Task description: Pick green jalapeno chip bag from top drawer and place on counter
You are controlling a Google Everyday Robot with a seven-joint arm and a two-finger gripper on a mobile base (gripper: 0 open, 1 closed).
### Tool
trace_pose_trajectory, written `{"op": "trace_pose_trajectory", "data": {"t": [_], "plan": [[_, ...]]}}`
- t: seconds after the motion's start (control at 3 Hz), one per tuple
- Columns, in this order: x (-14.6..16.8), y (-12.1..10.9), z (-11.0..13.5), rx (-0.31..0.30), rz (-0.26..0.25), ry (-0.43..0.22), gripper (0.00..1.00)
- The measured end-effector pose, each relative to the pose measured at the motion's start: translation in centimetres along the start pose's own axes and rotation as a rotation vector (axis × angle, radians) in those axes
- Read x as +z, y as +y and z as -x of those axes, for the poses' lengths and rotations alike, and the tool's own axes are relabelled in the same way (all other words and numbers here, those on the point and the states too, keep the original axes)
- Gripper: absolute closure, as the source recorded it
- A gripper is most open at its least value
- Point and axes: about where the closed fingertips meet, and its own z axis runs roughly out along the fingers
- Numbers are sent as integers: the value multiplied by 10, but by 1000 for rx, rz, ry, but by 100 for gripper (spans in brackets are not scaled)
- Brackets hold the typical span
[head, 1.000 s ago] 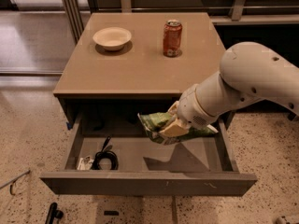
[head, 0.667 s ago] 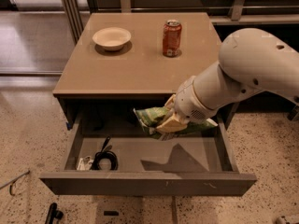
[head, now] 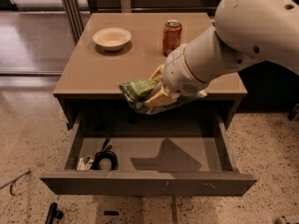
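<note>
Counter [head: 140, 62] bears bowl [head: 111, 37], soda can [head: 172, 31]; gripper [head: 158, 91] clasps chip bag [head: 134, 89] over front edge

We record a shallow cream bowl [head: 112, 37] on the bench [head: 93, 73], back left. An upright red soda can [head: 172, 31] stands to its right, well apart, beyond the end effector [head: 156, 94] at the bench's front edge. In the top drawer [head: 149, 183], front left, lie a coiled black cable [head: 105, 158] and a small white item [head: 84, 162] just beside it. Speckled terrazzo floor [head: 28, 139] surrounds the bench.

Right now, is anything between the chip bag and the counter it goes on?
Nothing visible. The gripper holds the green jalapeno chip bag at the front edge of the counter, above the open top drawer; the red soda can and bowl stand farther back.
</note>
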Motion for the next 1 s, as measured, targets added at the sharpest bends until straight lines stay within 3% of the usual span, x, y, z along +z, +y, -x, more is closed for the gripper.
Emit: {"op": "trace_pose_trajectory", "data": {"t": [0.67, 1.0], "plan": [[1, -5, -2, -14, -17, -6, 100], [10, -29, -7, -52, -61, -30, 100]]}}
